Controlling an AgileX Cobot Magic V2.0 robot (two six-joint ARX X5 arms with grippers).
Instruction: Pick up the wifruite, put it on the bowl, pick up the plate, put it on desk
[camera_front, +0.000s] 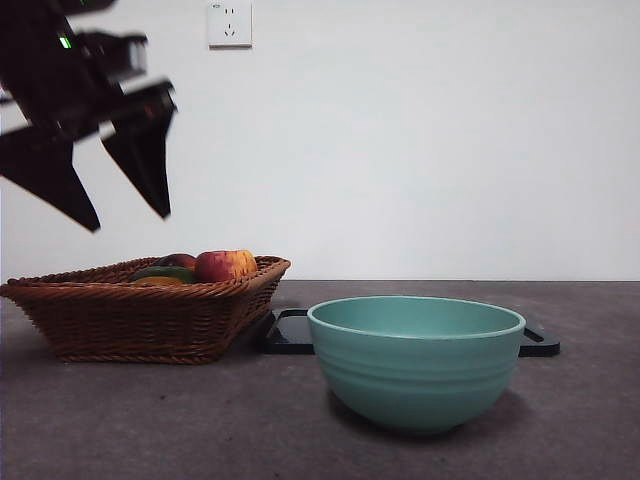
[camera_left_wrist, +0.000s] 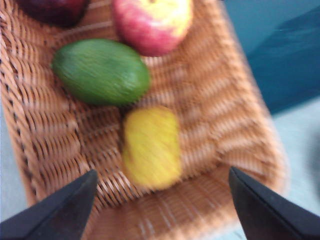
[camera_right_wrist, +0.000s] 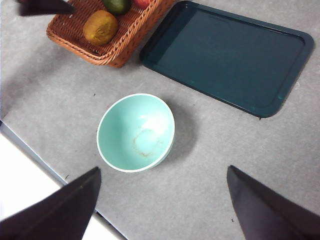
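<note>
A wicker basket (camera_front: 140, 310) of fruit sits on a dark grey desk (camera_front: 200, 430), with an empty teal bowl (camera_front: 416, 360) beside it. A flat dark tray (camera_right_wrist: 227, 57), probably the task's plate, lies on the desk behind the bowl.

The left gripper (camera_front: 115, 205) hangs above the basket with its jaws spread wide and holding nothing. The right gripper (camera_right_wrist: 162, 200) looks down over the bowl from high up, its jaws likewise apart and empty.

The likely fruit to pick is the yellow-brown oval fruit (camera_left_wrist: 151, 147), lying in the basket nearest those jaws. It looks small, light and firm with a rounded skin that could roll or slip, so a hold across its narrow middle seems safest.

The left wrist view, though blurred, shows a green oval fruit (camera_left_wrist: 101, 71) and a red and yellow apple (camera_left_wrist: 152, 25) just beyond it. The front view hides the oval fruit low behind the basket rim. Only the right wrist view shows the bowl's empty inside and the tray's full outline
</note>
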